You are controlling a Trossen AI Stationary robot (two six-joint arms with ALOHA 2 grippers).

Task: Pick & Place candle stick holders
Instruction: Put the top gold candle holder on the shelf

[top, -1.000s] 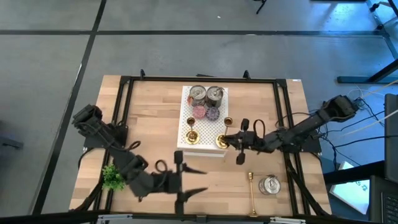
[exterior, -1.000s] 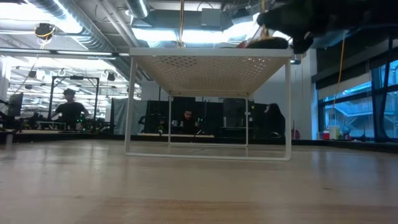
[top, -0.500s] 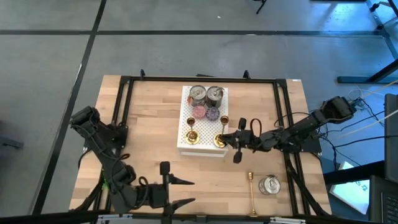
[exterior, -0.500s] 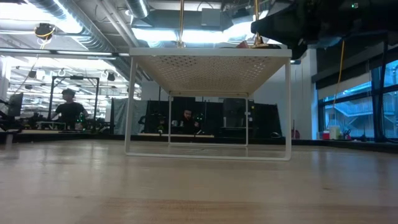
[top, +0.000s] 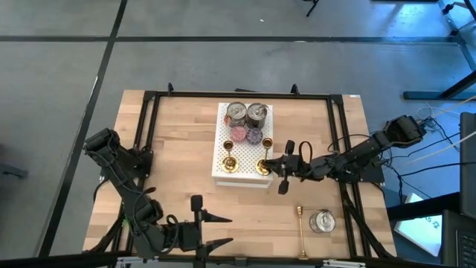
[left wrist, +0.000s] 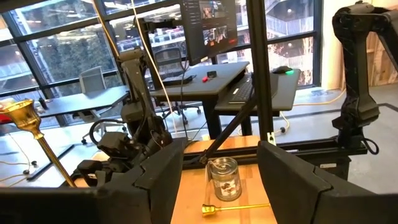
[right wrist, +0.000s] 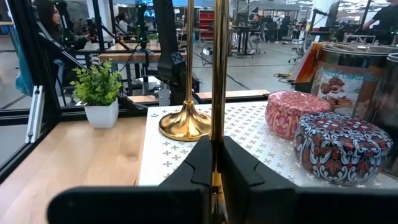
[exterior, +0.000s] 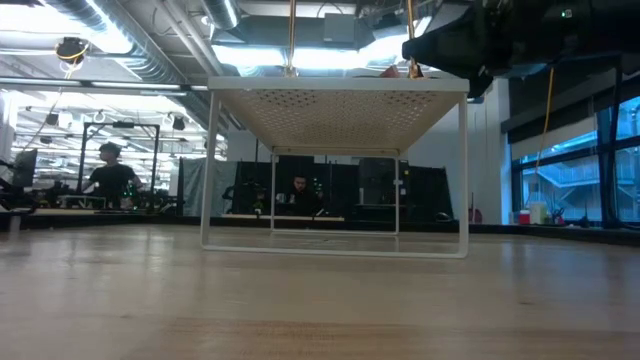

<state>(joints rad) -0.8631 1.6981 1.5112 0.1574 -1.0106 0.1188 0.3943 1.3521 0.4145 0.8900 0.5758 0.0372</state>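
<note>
1. Wooden table (top: pixel 186 156) in an open workshop; white perforated shelf (top: pixel 223 170) carries tins (top: pixel 247 114).
2. Right gripper (top: pixel 274 165) clamps an upright candle stick holder (top: pixel 264 168) on the shelf.
3. Left gripper (top: pixel 216 231) half-open, empty, at the near edge.

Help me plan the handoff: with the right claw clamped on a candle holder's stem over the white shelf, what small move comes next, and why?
Probably open the right claw and back off. The candle holder it grips appears to stand upright on the white shelf, beside the other standing holder.
</note>
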